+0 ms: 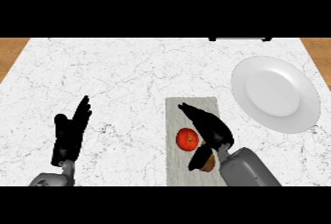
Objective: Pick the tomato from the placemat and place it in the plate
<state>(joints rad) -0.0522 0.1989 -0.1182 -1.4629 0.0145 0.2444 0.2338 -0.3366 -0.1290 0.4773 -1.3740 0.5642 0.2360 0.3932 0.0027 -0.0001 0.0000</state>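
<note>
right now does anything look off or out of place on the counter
Nothing stands out. The tomato sits on the placemat beside the open right hand, the plate lies flat and bare, and the left hand rests open.

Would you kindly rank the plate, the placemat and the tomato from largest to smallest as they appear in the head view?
1. Plate and placemat: they look about alike in area, and the right hand hides part of the placemat, so I would not rank them.
2. Tomato, clearly the smallest.
</note>
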